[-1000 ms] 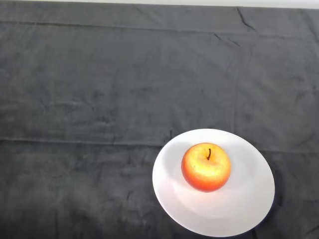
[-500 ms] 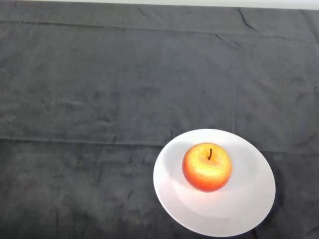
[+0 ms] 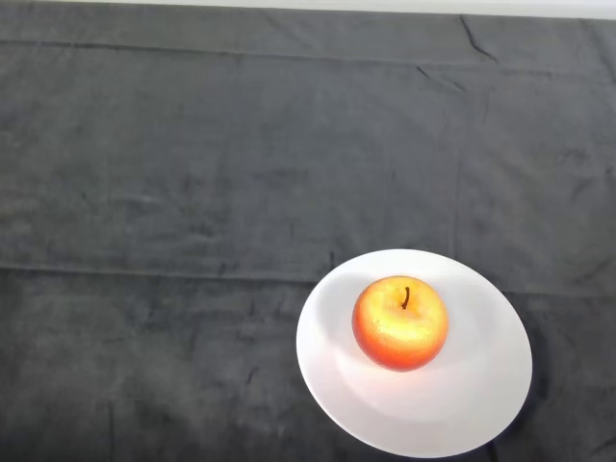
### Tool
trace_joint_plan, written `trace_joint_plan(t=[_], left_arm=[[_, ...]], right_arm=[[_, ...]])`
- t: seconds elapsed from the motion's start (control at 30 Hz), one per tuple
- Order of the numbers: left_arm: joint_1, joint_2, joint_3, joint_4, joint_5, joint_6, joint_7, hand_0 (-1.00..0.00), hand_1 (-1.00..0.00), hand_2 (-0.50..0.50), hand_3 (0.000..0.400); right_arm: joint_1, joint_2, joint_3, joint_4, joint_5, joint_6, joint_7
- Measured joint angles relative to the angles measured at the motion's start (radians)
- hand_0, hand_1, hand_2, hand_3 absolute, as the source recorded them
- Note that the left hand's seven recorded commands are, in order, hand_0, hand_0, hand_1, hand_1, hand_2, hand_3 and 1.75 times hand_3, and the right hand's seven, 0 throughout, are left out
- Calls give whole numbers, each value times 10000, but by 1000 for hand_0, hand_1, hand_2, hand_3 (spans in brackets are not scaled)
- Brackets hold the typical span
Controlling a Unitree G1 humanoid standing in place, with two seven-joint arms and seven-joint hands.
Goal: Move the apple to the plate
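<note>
Nothing moved; apple (image 3: 399,323) upright on plate (image 3: 481,385).

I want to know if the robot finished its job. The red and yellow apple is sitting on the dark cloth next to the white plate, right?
Not quite. The head view shows the red and yellow apple sitting on the white plate itself, stem up, not beside it. The dark cloth lies under the plate.

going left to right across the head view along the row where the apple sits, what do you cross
dark cloth → near-left rim of the white plate → apple, stem up, resting on the plate → right part of the plate → a strip of dark cloth again at the right edge.
</note>
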Motion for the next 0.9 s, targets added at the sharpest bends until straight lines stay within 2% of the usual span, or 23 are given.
trace_joint_plan(t=[0.9], left_arm=[[17,0,78,-120,183,172,95,0,0,0,0]], right_arm=[[0,0,0,0,0,0,0]])
